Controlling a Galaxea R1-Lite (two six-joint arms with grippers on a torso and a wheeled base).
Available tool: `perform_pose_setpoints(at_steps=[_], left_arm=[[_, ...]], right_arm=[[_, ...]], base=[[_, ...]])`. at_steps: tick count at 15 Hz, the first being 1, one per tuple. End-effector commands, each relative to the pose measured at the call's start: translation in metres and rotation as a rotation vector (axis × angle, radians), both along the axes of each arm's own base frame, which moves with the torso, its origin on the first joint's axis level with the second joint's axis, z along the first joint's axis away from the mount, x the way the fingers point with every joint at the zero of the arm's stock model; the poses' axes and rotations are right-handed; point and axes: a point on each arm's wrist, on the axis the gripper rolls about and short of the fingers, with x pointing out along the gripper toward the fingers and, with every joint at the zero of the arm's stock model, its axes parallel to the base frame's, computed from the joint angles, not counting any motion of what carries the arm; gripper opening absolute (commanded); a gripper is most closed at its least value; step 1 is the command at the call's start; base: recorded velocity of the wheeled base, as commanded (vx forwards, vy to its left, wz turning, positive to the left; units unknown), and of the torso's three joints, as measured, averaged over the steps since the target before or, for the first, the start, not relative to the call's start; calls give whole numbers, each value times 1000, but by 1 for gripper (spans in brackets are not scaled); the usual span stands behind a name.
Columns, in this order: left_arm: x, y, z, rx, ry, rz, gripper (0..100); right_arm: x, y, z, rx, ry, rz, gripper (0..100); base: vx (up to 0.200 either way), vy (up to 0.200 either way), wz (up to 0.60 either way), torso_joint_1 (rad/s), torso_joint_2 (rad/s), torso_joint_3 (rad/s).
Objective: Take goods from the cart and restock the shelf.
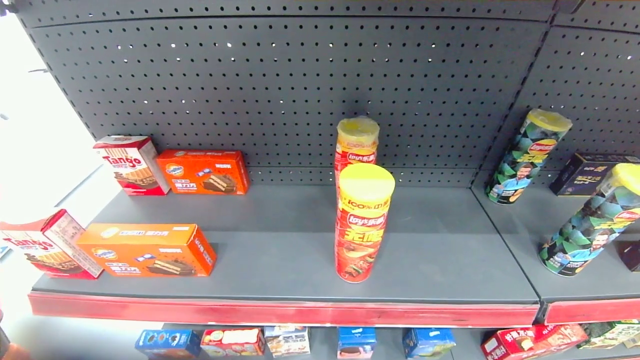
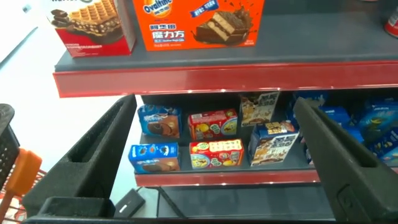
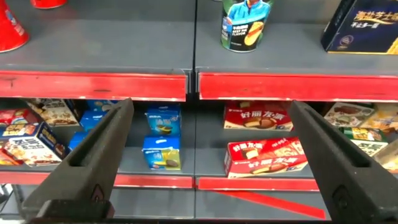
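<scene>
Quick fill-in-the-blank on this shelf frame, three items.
1. The front red chip can has a ___ lid.
2. Left of it, ___ orange boxes lie on the upper shelf.
3. The left end effector and right end effector are both ___ and empty.
Missing words: yellow; two; open.

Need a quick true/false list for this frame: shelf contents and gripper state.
1. A front red chip can and a back red chip can stand upright on the shelf, one behind the other. True.
2. The left gripper and right gripper each hold goods. False: both are open and empty.
3. The front orange box lies right of the red cans. False: it lies to their left, beside a wafer box.
4. A green chip can stands on the shelf section to the right. True.
</scene>
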Motion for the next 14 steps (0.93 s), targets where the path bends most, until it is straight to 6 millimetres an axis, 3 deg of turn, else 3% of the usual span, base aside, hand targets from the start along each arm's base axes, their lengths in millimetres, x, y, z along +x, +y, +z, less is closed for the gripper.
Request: perform_pose_setpoints(at_steps=[1,3,14], left_arm=[[0,0,0,0,2,8,100],[0,0,0,-4,1,9,100],[0,0,0,-11,1,11,100]], right_arm=[[0,0,0,-1,2,0,100],[0,0,0,-1,2,-1,100],[0,0,0,-1,2,0,100]], base=[[0,0,0,0,0,0],[0,-200,0,2,10,2],[0,0,0,0,0,0]])
